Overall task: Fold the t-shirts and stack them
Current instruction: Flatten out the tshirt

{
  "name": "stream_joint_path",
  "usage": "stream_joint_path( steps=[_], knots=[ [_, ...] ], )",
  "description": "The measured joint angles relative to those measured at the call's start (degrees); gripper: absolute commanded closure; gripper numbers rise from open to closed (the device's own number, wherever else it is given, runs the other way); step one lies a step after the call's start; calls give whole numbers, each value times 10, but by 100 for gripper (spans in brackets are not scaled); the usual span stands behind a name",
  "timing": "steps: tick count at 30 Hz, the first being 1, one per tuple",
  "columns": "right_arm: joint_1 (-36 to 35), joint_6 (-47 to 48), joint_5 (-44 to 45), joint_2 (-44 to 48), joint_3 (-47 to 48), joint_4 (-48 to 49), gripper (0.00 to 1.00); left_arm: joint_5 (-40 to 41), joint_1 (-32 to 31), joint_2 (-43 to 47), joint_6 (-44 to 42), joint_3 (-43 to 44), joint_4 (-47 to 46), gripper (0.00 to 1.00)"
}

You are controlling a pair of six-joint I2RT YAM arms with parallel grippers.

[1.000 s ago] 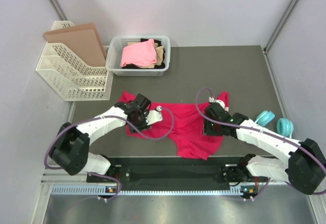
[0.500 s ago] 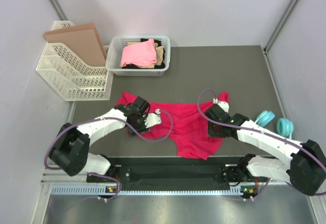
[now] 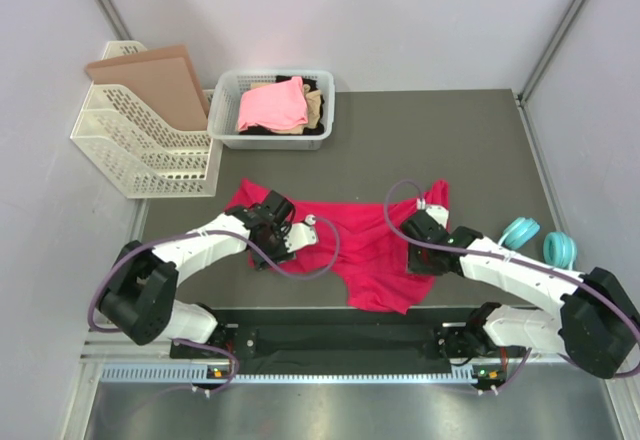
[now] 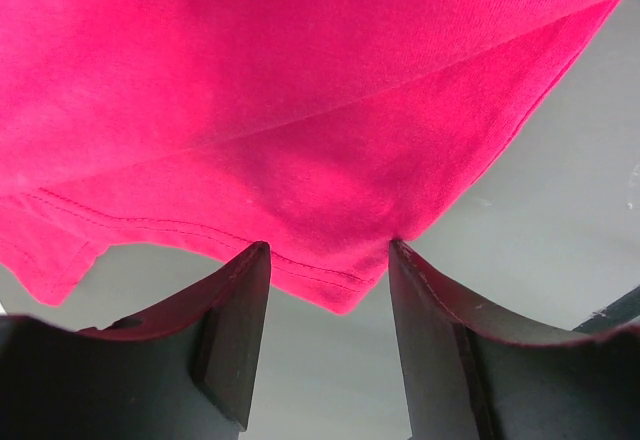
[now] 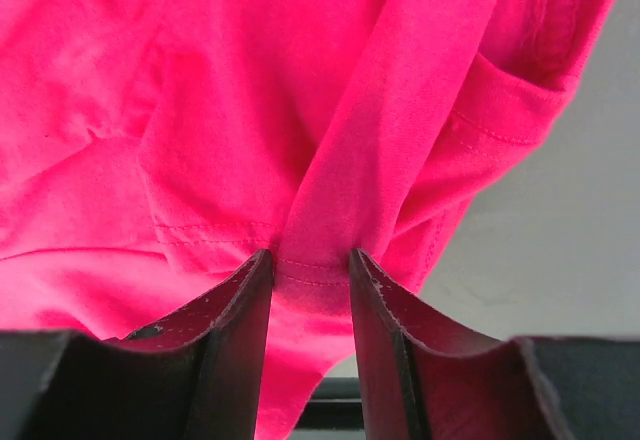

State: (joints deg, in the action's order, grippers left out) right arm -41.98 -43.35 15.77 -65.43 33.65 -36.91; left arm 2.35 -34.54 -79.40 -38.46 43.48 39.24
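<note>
A crimson-magenta t-shirt (image 3: 365,250) lies spread and rumpled on the dark table between my two grippers. My left gripper (image 3: 278,245) sits at its left near edge. In the left wrist view the left gripper (image 4: 325,295) is open, and the shirt's hem corner (image 4: 340,290) lies between the jaws, apart from the fingers (image 4: 235,330). My right gripper (image 3: 420,255) is on the shirt's right side. In the right wrist view the right gripper (image 5: 310,280) is part open around a raised fold of the hem (image 5: 315,230). Light pink (image 3: 270,105), tan (image 3: 315,110) and black shirts lie in the basket.
A white mesh basket (image 3: 222,130) stands at the back of the table. A white file rack (image 3: 140,150) with a brown board (image 3: 150,80) stands at the back left. Two teal rings (image 3: 540,240) lie by the right edge. Bare table (image 3: 430,140) shows behind the shirt.
My right gripper has shifted slightly nearer and to the right on the shirt's right side. My left gripper has edged a little toward the shirt's left hem.
</note>
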Motion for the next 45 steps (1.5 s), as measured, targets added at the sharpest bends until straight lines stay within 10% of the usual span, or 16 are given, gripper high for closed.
stream_joint_path(
  steps=[29,45],
  knots=[
    [-7,-3,-5,-13,-4,26,71,-12,0,20,-6,-29,49,42],
    [-7,-3,1,-13,-4,26,99,16,4,-18,-3,-22,6,97]
  ],
)
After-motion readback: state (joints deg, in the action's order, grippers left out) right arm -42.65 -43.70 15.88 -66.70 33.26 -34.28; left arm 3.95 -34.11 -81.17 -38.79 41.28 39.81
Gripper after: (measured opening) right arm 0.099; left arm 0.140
